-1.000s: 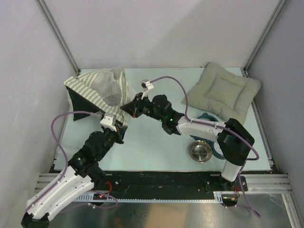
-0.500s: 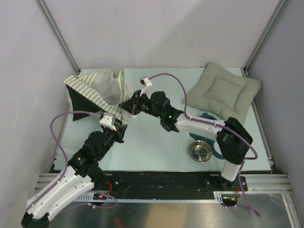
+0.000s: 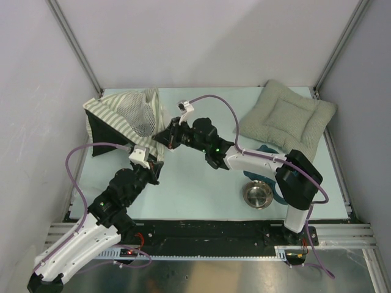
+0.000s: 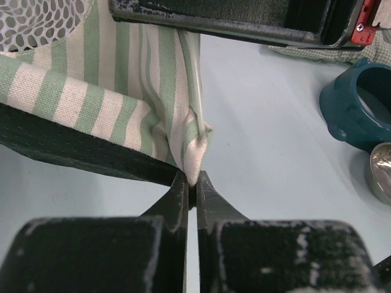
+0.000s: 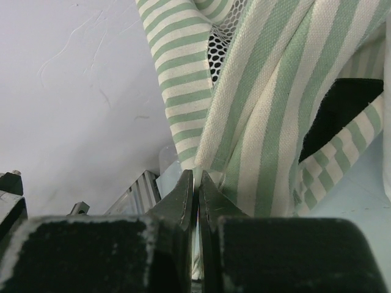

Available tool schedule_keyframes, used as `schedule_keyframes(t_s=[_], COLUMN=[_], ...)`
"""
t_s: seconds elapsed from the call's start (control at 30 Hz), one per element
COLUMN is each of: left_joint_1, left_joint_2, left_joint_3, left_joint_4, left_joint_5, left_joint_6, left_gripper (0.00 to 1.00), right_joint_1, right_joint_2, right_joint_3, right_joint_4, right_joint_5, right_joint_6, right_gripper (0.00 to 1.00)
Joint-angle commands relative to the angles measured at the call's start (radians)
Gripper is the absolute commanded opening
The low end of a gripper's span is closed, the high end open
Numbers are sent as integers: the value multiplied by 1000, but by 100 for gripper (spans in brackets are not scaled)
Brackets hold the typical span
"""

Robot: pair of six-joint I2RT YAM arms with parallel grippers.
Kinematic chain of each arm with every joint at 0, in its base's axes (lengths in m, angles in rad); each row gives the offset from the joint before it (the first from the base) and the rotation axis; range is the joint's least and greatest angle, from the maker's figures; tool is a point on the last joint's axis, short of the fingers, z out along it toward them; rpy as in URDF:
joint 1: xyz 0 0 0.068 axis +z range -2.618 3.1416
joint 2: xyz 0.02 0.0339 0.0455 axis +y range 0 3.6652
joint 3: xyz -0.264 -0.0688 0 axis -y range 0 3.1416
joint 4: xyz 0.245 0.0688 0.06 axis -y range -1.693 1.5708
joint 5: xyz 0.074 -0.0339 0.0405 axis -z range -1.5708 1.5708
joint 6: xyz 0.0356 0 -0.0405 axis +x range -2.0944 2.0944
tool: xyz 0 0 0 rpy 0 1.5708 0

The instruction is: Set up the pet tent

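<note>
1. Since a second ago the right hand (image 3: 165, 135) has barely moved at the pet tent (image 3: 122, 119), and its forearm has hardly shifted; the left arm sits where it was
2. The right hand is clamped on the tent's near right edge: in its own wrist view the two fingertips (image 5: 197, 180) meet on a fold of green and white striped fabric (image 5: 269, 104), held up off the desk with a patch of mesh (image 5: 220, 43) showing above
3. The left hand (image 3: 156, 162) is also closed and gripping the tent: in its wrist view the fingertips (image 4: 190, 181) pinch a small bunched corner of the striped cloth (image 4: 110, 97), well above the desk, with the edge of the tent's black panel running down into that corner
4. The two hands hold the tent close together, the right one just beyond the left one as seen from above
5. The tent lies at the far left of the desk, near the left wall, partly raised and slumped, with its mesh window (image 3: 137, 113) turned upward and a dark panel (image 3: 101, 135) at its left side
6. A quilted square cushion (image 3: 287, 116) lies at the far right of the desk, well apart from the tent
7. A teal bowl (image 3: 267, 151) sits just in front of the cushion, partly hidden by the right arm, and a steel bowl (image 3: 258, 195) stands nearer the right arm's base
</note>
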Motion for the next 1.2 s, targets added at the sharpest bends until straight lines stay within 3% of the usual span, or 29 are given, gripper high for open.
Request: schedule_keyframes(t_s=[0.0, 0.67, 1.17], left_joint_1=[-31, -30, -30], left_joint_2=[1, -10, -10], left_joint_3=[16, 35, 56], left_joint_4=[-91, -88, -87], left_joint_5=[175, 173, 157], left_joint_6=[-27, -34, -47], left_gripper=[0, 0, 0], right_joint_1=[-23, -51, 60], right_joint_2=[30, -1, -38], right_joint_3=[68, 52, -61], right_joint_4=[143, 64, 107], right_joint_5=[152, 159, 134], right_joint_6=[-56, -150, -150], right_gripper=[0, 0, 0])
